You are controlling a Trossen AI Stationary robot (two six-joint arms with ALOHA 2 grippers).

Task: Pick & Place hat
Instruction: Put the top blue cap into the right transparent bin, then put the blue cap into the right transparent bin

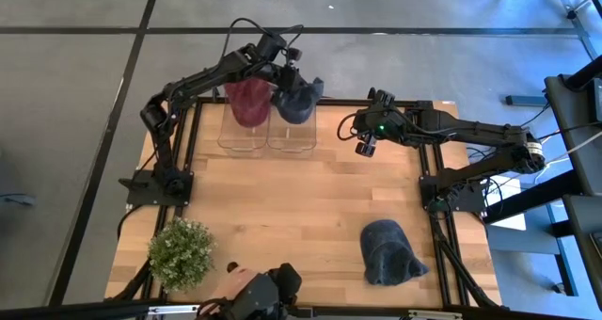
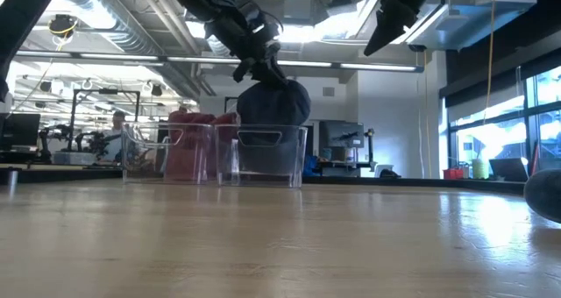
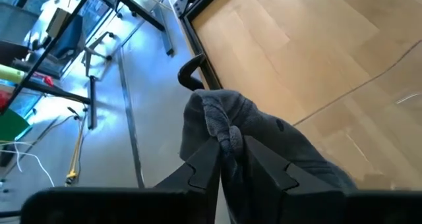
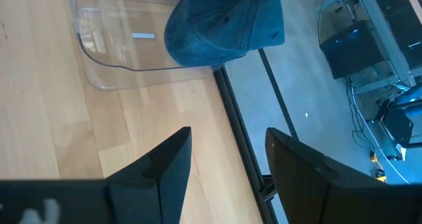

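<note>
A dark blue-grey hat [image 1: 298, 102] hangs from my left gripper [image 1: 282, 78] above the right one of two clear bins [image 1: 291, 132] at the table's far edge; in the low view the hat [image 2: 273, 103] sits just over the bin's rim [image 2: 261, 131]. A dark red hat [image 1: 248, 101] fills the left bin [image 1: 240, 132]. Another blue-grey hat [image 1: 388, 252] lies flat on the table near the right front. My right gripper [image 1: 365, 147] hovers open over the table right of the bins, holding nothing. My left gripper pinches a bunched fold of the hat's cloth [image 3: 227, 140] between its two fingers, coming from above. The hat hangs below the fingers, lifted clear of the table, its lower part at the rim of the right bin.
A potted green plant [image 1: 181, 252] stands at the near left corner. A dark device [image 1: 268, 292] sits at the near edge. Bare wood lies in the table's middle. The dark frame rails [image 1: 425, 169] run along the table's sides.
</note>
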